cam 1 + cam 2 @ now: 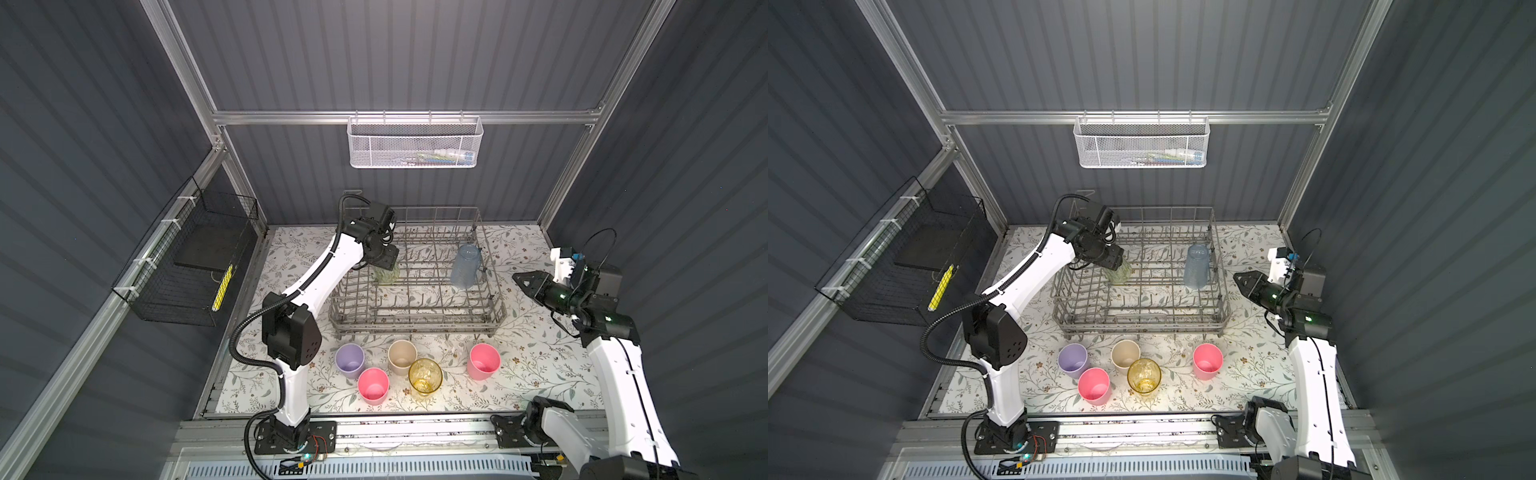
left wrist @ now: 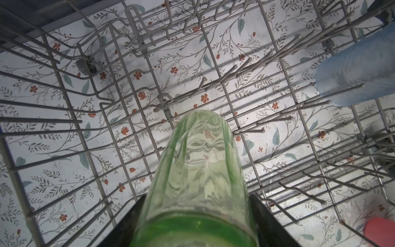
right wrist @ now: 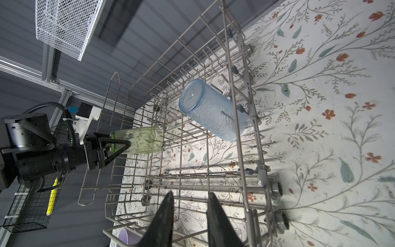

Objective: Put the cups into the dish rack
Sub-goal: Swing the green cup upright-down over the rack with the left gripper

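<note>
L grip: left gripper (image 3: 125, 145) clamped on green ribbed cup (image 2: 198, 171) at base end, mouth down, inside rack, left-back part.
R grip: right gripper (image 3: 190, 194) narrow gap, empty, near tabletop (image 1: 532, 374) right edge.
Handling: prob light, stiff, slick; take by wall near base.
Dish rack (image 1: 415, 322): grey-blue cup (image 1: 466, 266) tilted by right wall.
Front edge: lilac cup (image 1: 350, 359), beige cup (image 1: 402, 355), amber cup (image 1: 424, 375), pink cup (image 1: 373, 385), 2nd pink cup (image 1: 484, 360), upright, unloaded.
</note>
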Controlling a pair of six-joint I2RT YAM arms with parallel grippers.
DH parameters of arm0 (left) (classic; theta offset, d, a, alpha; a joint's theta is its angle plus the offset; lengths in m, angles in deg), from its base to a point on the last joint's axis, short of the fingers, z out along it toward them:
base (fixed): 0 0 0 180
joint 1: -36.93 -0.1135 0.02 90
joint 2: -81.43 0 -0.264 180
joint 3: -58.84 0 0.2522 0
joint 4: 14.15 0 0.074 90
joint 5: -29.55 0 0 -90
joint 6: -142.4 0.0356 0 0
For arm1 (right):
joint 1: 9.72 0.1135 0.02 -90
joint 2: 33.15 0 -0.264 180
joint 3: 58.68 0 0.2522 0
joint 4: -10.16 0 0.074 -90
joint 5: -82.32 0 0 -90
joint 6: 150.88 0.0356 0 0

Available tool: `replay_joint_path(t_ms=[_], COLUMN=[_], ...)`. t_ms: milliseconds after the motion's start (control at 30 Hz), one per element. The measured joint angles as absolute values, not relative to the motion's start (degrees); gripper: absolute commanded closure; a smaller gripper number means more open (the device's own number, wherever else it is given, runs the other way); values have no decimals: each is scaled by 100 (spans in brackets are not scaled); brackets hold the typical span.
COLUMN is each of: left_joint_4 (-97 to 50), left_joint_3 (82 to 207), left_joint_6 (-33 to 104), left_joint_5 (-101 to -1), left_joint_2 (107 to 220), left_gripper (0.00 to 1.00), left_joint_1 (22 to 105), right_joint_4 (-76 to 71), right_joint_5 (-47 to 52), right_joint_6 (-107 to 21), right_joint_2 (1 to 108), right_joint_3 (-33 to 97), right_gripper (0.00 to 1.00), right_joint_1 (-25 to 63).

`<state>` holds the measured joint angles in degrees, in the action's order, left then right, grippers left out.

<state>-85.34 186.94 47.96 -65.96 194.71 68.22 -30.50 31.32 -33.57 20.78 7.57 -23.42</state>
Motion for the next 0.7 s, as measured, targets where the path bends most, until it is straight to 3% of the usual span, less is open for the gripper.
replay_joint_path(t_ms=[700], left_joint_4=[-9048], left_joint_3=[20139], left_joint_6=[5038], left_joint_5=[-6804], left_joint_2=[20839], left_gripper=[50], left_joint_1=[6807], right_joint_4=[-2980], right_joint_5=[3163], right_joint_6=[-3394], right_joint_2=[2146], right_joint_3=[698], right_gripper=[71], right_joint_1=[-2342])
